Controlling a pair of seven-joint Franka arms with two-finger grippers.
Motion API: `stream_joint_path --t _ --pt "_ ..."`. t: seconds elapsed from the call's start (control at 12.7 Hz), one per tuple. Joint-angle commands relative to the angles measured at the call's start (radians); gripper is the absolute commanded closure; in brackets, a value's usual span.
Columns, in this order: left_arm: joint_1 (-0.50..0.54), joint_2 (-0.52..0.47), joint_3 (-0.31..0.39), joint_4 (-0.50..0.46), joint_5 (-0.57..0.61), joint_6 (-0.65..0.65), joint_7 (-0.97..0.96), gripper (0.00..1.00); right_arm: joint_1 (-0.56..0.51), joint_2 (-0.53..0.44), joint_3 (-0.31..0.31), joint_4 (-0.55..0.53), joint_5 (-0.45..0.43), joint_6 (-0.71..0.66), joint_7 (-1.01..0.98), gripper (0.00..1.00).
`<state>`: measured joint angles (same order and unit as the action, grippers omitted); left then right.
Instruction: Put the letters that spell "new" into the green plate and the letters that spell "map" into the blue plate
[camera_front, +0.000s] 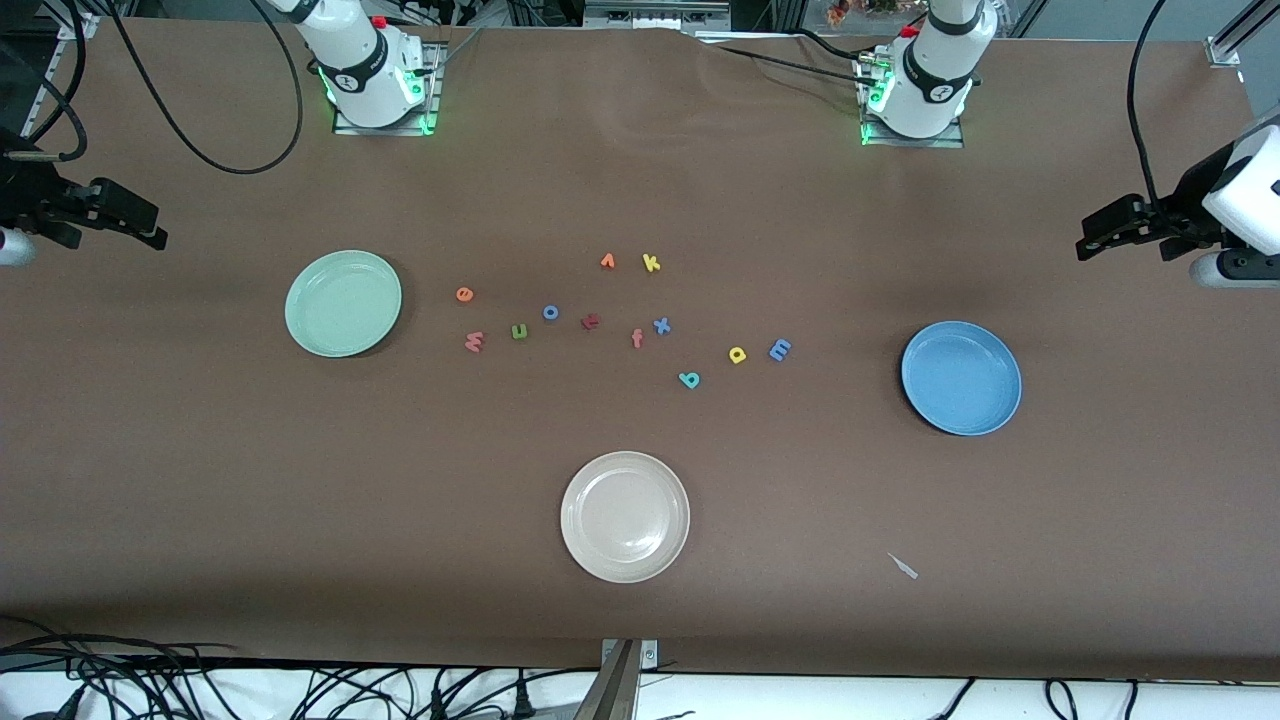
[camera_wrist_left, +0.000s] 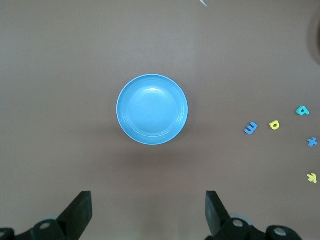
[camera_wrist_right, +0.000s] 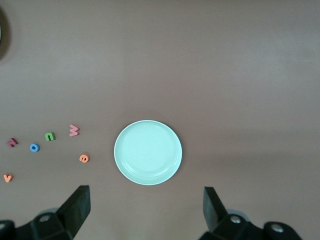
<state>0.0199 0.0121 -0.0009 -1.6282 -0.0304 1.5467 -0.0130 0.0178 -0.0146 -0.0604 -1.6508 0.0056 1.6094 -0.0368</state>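
Note:
The green plate (camera_front: 343, 303) (camera_wrist_right: 148, 152) lies toward the right arm's end. Beside it are the orange "e" (camera_front: 464, 293) (camera_wrist_right: 84, 158), pink "w" (camera_front: 474, 341) (camera_wrist_right: 74, 130) and green "n" (camera_front: 519, 331) (camera_wrist_right: 49, 136). The blue plate (camera_front: 961, 377) (camera_wrist_left: 152, 109) lies toward the left arm's end, holding nothing. Near it are the blue "m" (camera_front: 780, 349) (camera_wrist_left: 251, 128), yellow "p" (camera_front: 737, 354) (camera_wrist_left: 274, 124) and teal "a" (camera_front: 689, 379) (camera_wrist_left: 302, 110). My left gripper (camera_front: 1125, 245) (camera_wrist_left: 148, 210) hangs open high by the blue plate. My right gripper (camera_front: 110, 235) (camera_wrist_right: 146, 207) hangs open high by the green plate.
A cream-white plate (camera_front: 625, 516) sits nearest the front camera. Other letters lie mid-table: blue "o" (camera_front: 550, 312), a dark red letter (camera_front: 591, 321), orange-red "f" (camera_front: 637, 339), blue "x" (camera_front: 661, 325), yellow "k" (camera_front: 651, 263), an orange letter (camera_front: 607, 261). A paper scrap (camera_front: 903, 566) lies near the front.

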Motion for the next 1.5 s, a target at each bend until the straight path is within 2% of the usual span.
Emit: stream_joint_path --t 0.0,1.42 --pt "-0.003 -0.006 -0.001 -0.009 0.041 0.006 0.018 0.00 -0.004 -0.010 0.002 -0.001 0.013 -0.013 -0.003 0.00" --pt "-0.001 0.029 0.001 0.008 0.041 0.010 0.014 0.00 -0.004 -0.007 0.001 -0.001 0.011 -0.013 -0.003 0.00"
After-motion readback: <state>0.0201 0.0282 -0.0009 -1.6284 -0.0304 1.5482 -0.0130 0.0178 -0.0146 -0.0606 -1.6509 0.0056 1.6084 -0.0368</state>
